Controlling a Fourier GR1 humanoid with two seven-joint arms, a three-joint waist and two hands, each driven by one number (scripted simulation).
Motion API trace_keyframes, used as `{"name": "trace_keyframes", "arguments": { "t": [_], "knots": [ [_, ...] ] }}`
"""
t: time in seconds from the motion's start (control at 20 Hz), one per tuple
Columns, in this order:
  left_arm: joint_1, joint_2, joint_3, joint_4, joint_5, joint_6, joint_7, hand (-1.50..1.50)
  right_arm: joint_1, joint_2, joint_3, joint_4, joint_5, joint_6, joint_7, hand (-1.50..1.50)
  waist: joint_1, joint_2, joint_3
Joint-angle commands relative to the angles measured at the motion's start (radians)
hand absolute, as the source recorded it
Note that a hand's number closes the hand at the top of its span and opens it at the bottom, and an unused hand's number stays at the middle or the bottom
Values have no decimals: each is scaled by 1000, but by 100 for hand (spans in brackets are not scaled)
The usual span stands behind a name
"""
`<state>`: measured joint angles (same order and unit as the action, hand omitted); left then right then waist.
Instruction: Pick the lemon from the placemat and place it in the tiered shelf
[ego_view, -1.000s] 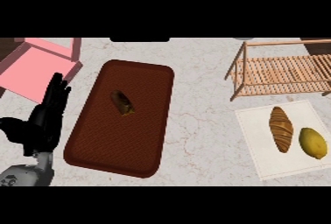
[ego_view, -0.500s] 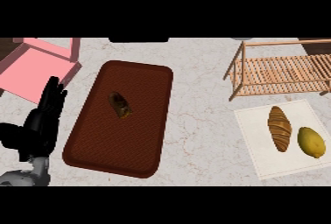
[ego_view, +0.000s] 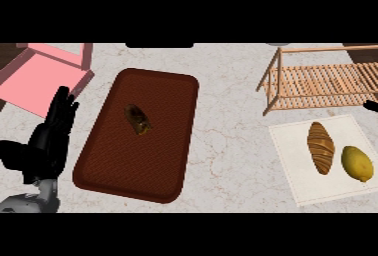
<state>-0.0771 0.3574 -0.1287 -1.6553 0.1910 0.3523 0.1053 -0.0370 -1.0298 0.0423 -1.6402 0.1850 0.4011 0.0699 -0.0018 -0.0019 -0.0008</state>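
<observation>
Nothing is done yet: the lemon (ego_view: 356, 163) lies on the white placemat (ego_view: 295, 145) beside a croissant (ego_view: 320, 147), far from the left hand (ego_view: 46, 145) (fingers (ego_view: 60, 107) released); the tiered shelf (ego_view: 325, 85) awaits.

1. A lemon (ego_view: 356, 163) is lying on a white placemat (ego_view: 295, 150) near the counter's (ego_view: 221, 150) right edge, just beside a croissant (ego_view: 320, 147) on the same placemat.
2. A wooden tiered shelf (ego_view: 325, 82) is standing at the far right corner, just beyond the placemat.
3. A dark brown mat (ego_view: 118, 160) is lying at the middle of the counter, carrying a small brown item (ego_view: 137, 119) too indistinct to name.
4. A pink box (ego_view: 40, 77) is sitting at the far left corner.
5. The left hand (ego_view: 46, 142) is resting at the left edge, fingers straight and pointing up.
6. A black tip (ego_view: 371, 105) is showing at the right edge, beside the shelf.
</observation>
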Motion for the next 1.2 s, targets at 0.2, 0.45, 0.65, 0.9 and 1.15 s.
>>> {"name": "trace_keyframes", "arguments": {
  "t": [0.2, 0.45, 0.65, 0.9, 1.15],
  "knots": [
    [-16, -1, 42, 5, 13, -30, 21, 0, 40, 30, 101, 26, 284, -57, 102, -150, 5, 2, 1],
    [37, -50, 10, -77, -58, -10, 43, 0, 64, 121, 48, 89, 356, -81, 41, -150, 1, 1, 1],
    [48, -33, 72, -52, -24, -92, 24, 0, 15, 183, 24, 218, 415, -111, -70, -150, 5, 2, 1],
    [22, -72, 73, -92, -83, -67, 91, 0, 37, 194, -36, 220, 463, -65, -116, -150, 1, 1, 1],
    [20, -127, 60, -36, -116, -81, 40, 0, -31, 285, -11, 379, 565, -127, -184, -150, 4, 2, 1]
  ]
}}
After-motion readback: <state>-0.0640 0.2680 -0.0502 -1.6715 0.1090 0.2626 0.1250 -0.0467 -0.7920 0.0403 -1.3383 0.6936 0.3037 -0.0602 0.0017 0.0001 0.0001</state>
